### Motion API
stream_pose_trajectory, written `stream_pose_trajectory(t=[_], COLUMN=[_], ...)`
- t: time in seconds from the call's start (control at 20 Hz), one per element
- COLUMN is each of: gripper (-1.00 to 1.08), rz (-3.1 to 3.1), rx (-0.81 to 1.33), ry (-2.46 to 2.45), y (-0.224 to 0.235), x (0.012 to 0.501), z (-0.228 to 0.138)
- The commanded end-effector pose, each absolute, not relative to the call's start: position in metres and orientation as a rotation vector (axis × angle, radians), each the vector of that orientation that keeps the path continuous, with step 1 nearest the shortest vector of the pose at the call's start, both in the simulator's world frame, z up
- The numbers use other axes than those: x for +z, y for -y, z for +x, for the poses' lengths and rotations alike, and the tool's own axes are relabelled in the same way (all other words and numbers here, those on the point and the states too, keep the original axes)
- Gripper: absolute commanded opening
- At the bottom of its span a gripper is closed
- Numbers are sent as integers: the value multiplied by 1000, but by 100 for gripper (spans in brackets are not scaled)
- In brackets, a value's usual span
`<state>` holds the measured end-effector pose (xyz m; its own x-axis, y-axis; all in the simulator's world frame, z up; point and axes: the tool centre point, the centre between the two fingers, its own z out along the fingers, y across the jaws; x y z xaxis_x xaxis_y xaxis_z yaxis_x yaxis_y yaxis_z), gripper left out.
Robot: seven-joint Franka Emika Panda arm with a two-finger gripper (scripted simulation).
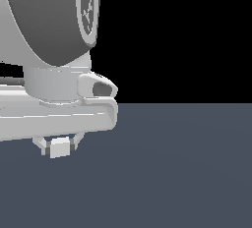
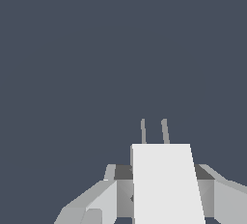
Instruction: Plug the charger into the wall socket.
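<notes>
the large white-and-grey robot arm [image 1: 49,50] is cut off by the exterior view's left and top edges. in the wrist view the small white boxy charger [image 2: 166,184] and the grey fingers [image 2: 91,203] beside it run off the frame.

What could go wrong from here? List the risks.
1. The wall socket shows in neither view, so the gripper has no visible target and may head off line.
2. The charger is pinched only at its sides between the fingers, and its two prongs stick out ahead; any contact could twist it in the grasp.
3. The charger hangs above the dark floor; a low approach might scrape it.
</notes>
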<state>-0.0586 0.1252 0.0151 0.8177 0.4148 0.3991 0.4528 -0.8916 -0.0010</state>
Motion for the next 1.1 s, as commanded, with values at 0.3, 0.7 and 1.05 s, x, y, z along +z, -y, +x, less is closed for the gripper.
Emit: stream_pose_trajectory(t=[0.3, 0.7, 1.05], gripper=[-100, -100, -100], rz=[-2955, -3015, -3046], rx=[-621, -636, -640], ry=[526, 296, 168], y=[-118, -101, -88], x=[43, 78, 96], z=[-32, 2, 19])
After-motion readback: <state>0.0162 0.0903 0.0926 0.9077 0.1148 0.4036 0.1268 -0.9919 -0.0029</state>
